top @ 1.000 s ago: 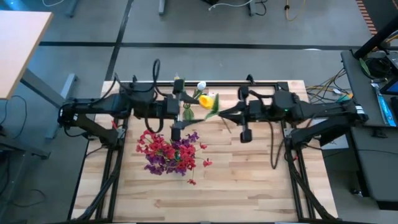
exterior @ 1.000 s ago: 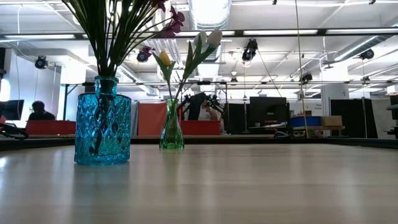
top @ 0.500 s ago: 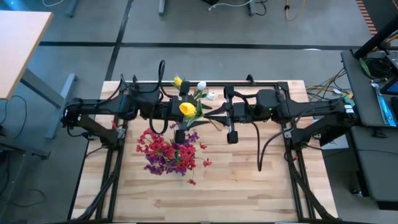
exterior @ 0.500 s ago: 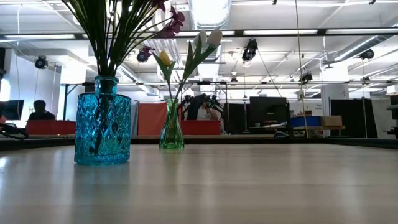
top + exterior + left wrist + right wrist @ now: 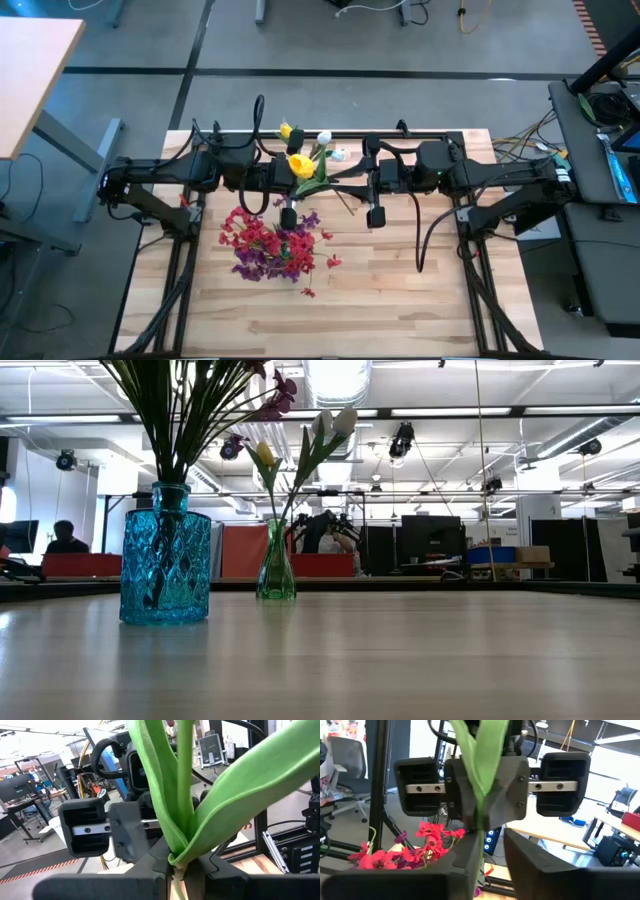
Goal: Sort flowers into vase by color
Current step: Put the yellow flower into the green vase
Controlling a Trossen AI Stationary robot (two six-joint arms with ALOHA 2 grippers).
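Observation:
A yellow flower (image 5: 300,165) with long green leaves (image 5: 220,805) is up in the air between my two arms, over the table's far middle. My left gripper (image 5: 305,183) is shut on its stem. My right gripper (image 5: 338,185) faces it from the other side, open, with the stem (image 5: 478,851) between its fingers, close to one of them. A blue vase (image 5: 165,555) holds red and purple flowers (image 5: 268,246). A small green vase (image 5: 276,565) holds a yellow bud (image 5: 287,130) and two white buds (image 5: 323,138). The low view shows no gripper. My left gripper pinches the thin stem (image 5: 177,872) between its two fingers, just below where the leaves start. The fingers come level from the table's left and lie across the stem. The flower is lifted clear of the table, bud up and leaves rising above the fingers. My right gripper has a gap beside the stem; I cannot tell whether the stem rests against one finger (image 5: 465,870).
The two vases stand on the left half of the wooden table (image 5: 400,300), the green one near the far edge. A black rail (image 5: 430,135) runs along the far edge. The right and near parts of the tabletop show bare wood.
My right gripper has carried the yellow flower toward the table's left, up to my left gripper. The bud has gone from over the far middle to above the left gripper, and the stem now sits between the left fingers. The vases have stayed put.

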